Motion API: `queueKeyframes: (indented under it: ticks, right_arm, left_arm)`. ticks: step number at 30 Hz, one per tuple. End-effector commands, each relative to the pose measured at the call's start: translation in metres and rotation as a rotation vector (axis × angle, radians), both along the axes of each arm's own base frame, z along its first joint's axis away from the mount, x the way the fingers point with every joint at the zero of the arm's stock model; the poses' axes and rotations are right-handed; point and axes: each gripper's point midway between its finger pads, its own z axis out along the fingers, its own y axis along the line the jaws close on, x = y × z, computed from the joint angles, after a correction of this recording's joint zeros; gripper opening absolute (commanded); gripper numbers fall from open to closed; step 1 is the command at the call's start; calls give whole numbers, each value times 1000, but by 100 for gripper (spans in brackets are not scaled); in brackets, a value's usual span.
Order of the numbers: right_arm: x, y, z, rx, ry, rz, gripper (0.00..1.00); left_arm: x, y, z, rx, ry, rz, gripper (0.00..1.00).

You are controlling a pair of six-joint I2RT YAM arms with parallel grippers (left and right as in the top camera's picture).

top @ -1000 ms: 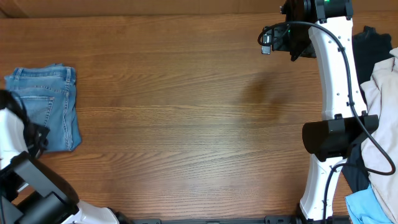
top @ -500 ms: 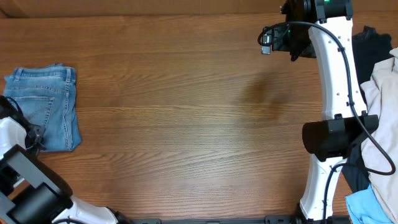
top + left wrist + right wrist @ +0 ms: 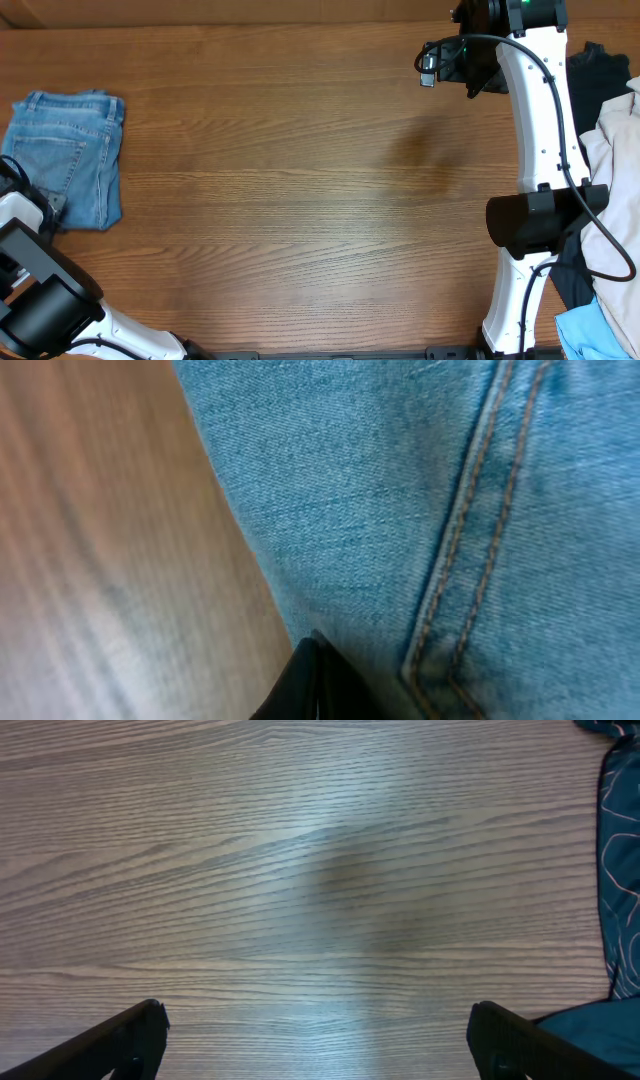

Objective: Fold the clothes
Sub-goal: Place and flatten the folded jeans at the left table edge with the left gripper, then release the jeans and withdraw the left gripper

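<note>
Overhead looks straight down on your table (image 3: 300, 200). Left wrist sits very close over the jeans (image 3: 380, 510), apparently at their edge, which overhead also shows. Right wrist faces the table from higher up.

Light blue jeans (image 3: 68, 155), seemingly tan-stitched.

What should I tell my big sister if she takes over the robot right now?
Left gripper: at the lower left corner of the jeans, one fingertip against the denim. It is shut.
Right gripper: open, over bare table, holding nothing.
Jeans: at the table's left edge, in a compact rectangle, back pocket up.
Done: the jeans look folded.
Left: probably adjusting the jeans with the left arm. A beige cloth and a dark garment lie heaped at the right edge.
</note>
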Motion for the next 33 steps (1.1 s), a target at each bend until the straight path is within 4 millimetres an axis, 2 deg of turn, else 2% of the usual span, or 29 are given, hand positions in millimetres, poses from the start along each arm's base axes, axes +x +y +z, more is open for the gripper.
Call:
queueKeyframes:
  ticks: [1, 5, 8, 11, 13, 14, 16, 17, 18, 19, 21, 22, 26, 27, 28, 29, 30, 31, 33]
  right_arm:
    - [-4, 1, 23, 12, -57, -12, 100]
    - [-4, 1, 23, 12, -57, -12, 100]
    - [-4, 1, 23, 12, -57, -12, 100]
    - [-4, 1, 23, 12, -57, -12, 100]
    - [-4, 1, 23, 12, -57, -12, 100]
    - [-4, 1, 23, 12, -57, -12, 100]
    - [-4, 1, 23, 12, -57, -12, 100]
    - [-4, 1, 23, 12, -57, -12, 100]
    - [-4, 1, 23, 12, -57, -12, 100]
    - [-4, 1, 23, 12, -57, -12, 100]
    - [-4, 1, 23, 12, -57, -12, 100]
    - [-4, 1, 23, 12, -57, -12, 100]
    - [-3, 1, 23, 12, -62, -11, 100]
    - [-1, 1, 24, 13, -68, -12, 100]
    - [0, 1, 24, 13, -75, -12, 100]
    - [2, 1, 25, 14, -82, -12, 100]
    - [3, 1, 25, 15, -87, -11, 100]
    - [5, 2, 26, 17, -96, -11, 100]
    - [9, 2, 27, 19, -113, -11, 100]
  left_arm:
    - [28, -12, -3, -39, -81, -94, 4]
    - [40, -13, 2, -32, -121, -132, 4]
    - [54, -17, 8, -32, -162, -226, 6]
    - [53, -18, 11, -44, -151, -225, 22]
    - [48, -17, 18, -63, -134, -216, 48]
    - [46, -17, 27, -67, -122, -216, 65]
    - [47, -15, 49, -47, -115, -242, 75]
    - [51, -15, 72, -22, -130, -261, 78]
    - [55, -17, 84, -9, -144, -270, 80]
    - [62, -22, 106, 21, -167, -303, 81]
    - [71, -33, 129, 67, -187, -361, 82]
    - [82, -50, 150, 102, -211, -418, 82]
    - [110, -112, 183, 157, -237, -607, 86]
    - [118, -141, 191, 177, -223, -688, 91]
    - [121, -160, 194, 191, -206, -739, 100]
    - [124, -184, 196, 202, -185, -796, 100]
    - [125, -195, 197, 199, -182, -819, 100]
    - [128, -217, 198, 184, -190, -872, 100]
    - [132, -246, 199, 156, -208, -963, 100]
